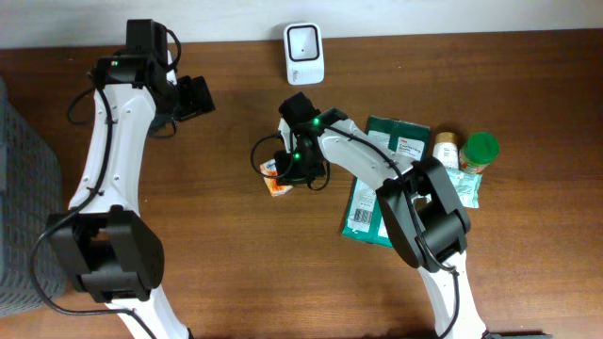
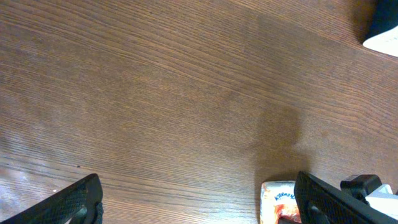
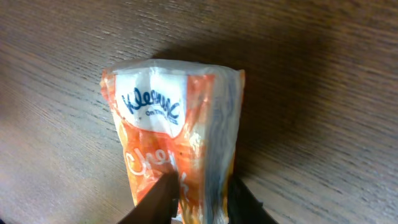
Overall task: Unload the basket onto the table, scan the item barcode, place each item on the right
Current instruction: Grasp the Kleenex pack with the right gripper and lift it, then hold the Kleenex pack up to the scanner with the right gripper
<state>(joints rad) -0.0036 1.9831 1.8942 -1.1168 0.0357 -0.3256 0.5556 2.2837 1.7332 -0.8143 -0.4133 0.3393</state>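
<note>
1. Near the middle of the table [image 1: 236, 245], a small orange and white tissue pack [image 1: 274, 184] sat under the tip of the right arm, below and a little left of the white scanner [image 1: 304, 52] at the far edge.
2. The right gripper [image 3: 199, 202] had its two fingers [image 3: 158, 199] pressed against the lower end of the tissue pack, one on each side, holding it.
3. Whether the pack rested on the wood or hung just above it could not be told.
4. The left gripper [image 2: 198, 186] hovered over bare wood at the upper left, its jaws spread wide with nothing between them.
5. Its camera caught a corner of the tissue pack at its lower right.
6. To the right lay a green packet [image 1: 382, 179], a white bottle [image 1: 445, 146] with a tan cap and a green-lidded jar [image 1: 480, 151], well apart from the pack.
</note>
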